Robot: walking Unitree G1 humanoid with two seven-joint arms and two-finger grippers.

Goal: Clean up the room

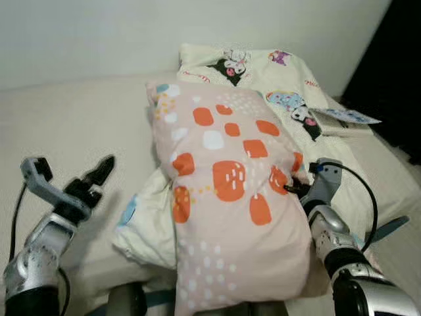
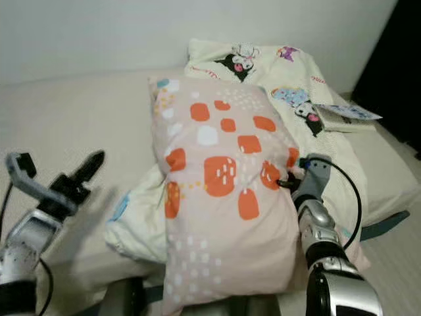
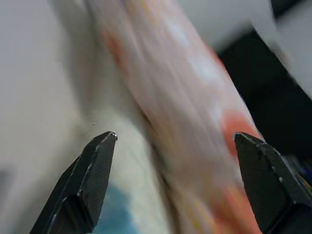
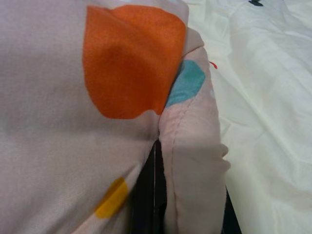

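Mid-frame, the right gripper pinches the pink pillow's edge; left gripper spread, empty; bed looks untidy.

beige bed: cartoon blanket, pink pillow atop.

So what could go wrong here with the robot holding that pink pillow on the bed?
1. The right gripper seems to pinch only the edge seam of the pink pillow, so the fabric could slip out.
2. The left gripper is open and off the pillow, so the weight hangs on one side and the pillow may twist or flop.
3. The pillow lies over the cartoon blanket, and could drag it along when moved.
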